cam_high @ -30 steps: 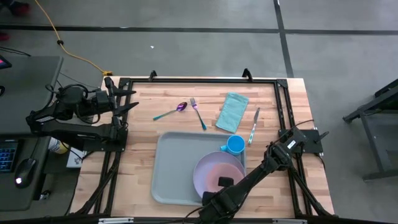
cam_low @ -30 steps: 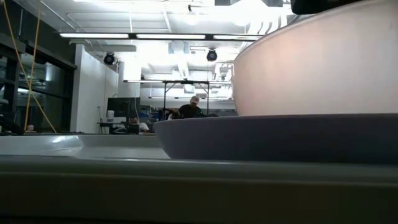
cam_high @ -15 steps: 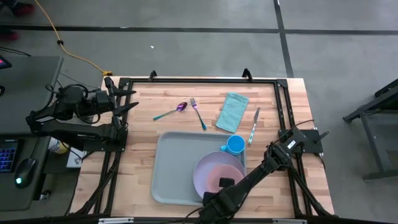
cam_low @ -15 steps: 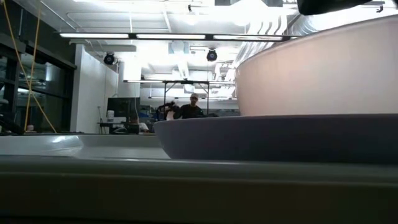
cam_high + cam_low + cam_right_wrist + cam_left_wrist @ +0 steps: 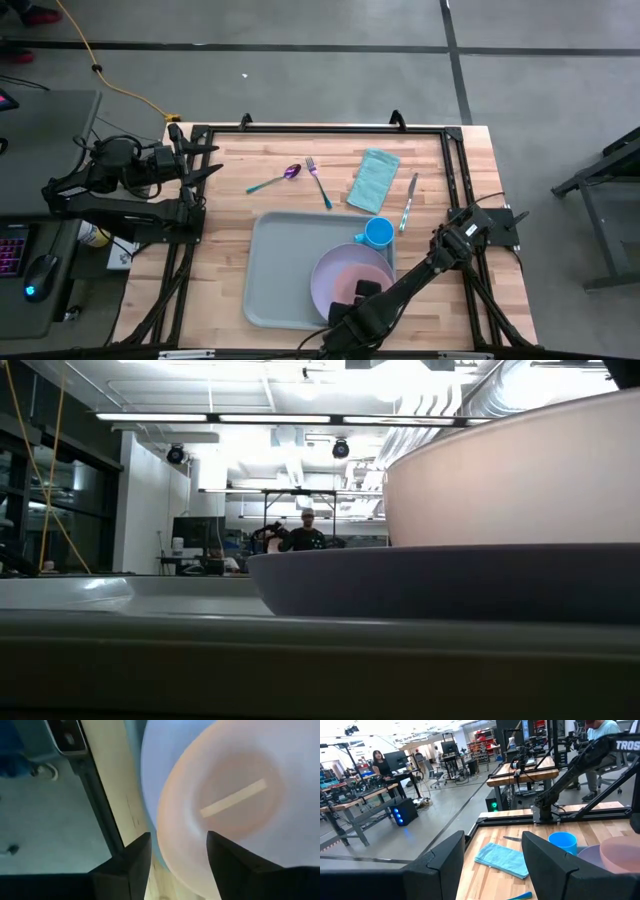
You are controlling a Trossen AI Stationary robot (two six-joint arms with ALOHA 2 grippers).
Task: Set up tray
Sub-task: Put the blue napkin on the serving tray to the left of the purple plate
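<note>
high view: the tray sits at the desk's six o'clock; right gripper fingers parted, empty, over the pink bowl. lifting carelessly could clip its rim. left gripper open, idle.

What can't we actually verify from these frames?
- Near edge of the plate and bowl: high view, the right arm covers them.
- Right end effector: high view, its fingers are lost in the dark arm.
- Spoon, fork, cloth, knife: low view, the tray rim and plate block them.
- Knife: left wrist view, too small to identify.
</note>
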